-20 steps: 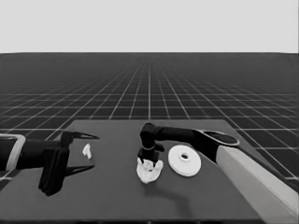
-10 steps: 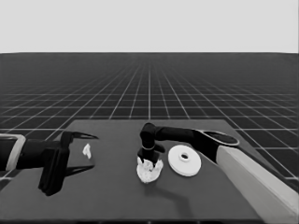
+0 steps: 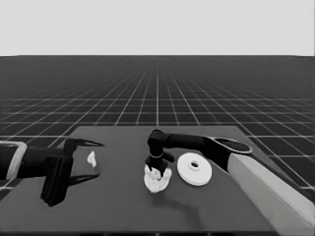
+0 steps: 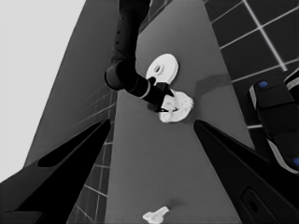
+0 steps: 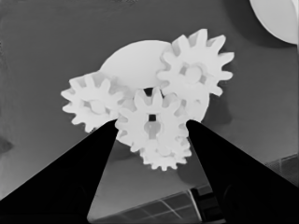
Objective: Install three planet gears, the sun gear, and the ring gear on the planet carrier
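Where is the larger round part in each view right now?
Head view: larger round part, right of the gear cluster under the right claw.
Left wrist view: larger round part, far off, past the cluster.
Right wrist view: only its edge, in a corner.
Shared landmark: the gear cluster.

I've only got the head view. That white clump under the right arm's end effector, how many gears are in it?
Observer: Four gears. The right wrist view shows three spread around a middle gear, all on the smaller round part.
Operator: Is the right end effector lined up with that middle one?
Observer: Yes, the right end effector is centred on it, and the gear's square hole faces the camera.
Operator: Is the left end effector holding that scrap?
Observer: No. In the left wrist view the left end effector is open, and the thin white piece lies on the table, clear of both fingers.
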Motion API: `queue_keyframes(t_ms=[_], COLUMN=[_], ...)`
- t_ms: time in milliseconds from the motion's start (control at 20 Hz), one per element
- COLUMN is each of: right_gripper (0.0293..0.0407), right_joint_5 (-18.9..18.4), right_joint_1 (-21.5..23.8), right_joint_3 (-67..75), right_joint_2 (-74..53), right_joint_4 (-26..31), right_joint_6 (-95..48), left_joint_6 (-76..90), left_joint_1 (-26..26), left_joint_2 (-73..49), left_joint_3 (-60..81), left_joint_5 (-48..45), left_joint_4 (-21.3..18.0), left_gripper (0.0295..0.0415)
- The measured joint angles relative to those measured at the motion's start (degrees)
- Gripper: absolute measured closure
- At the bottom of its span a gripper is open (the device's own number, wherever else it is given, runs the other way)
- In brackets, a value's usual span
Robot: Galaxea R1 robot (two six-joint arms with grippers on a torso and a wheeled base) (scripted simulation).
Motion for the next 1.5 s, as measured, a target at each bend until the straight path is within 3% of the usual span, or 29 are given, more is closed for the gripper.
queue_keyframes(t_ms=[1500], right_gripper=[0.039], right_joint_5=[0.0], right_joint_1=[0.0], right_joint_3=[0.0], right_joint_2=[0.0], right_joint_4=[0.0], right_joint_6=[18.0], left_joint_6=[0.0], left_joint_1=[0.0], left_joint_2=[0.0], left_joint_3=[0.0], left_joint_5=[0.0], left_joint_4=[0.0], left_gripper=[0.0326])
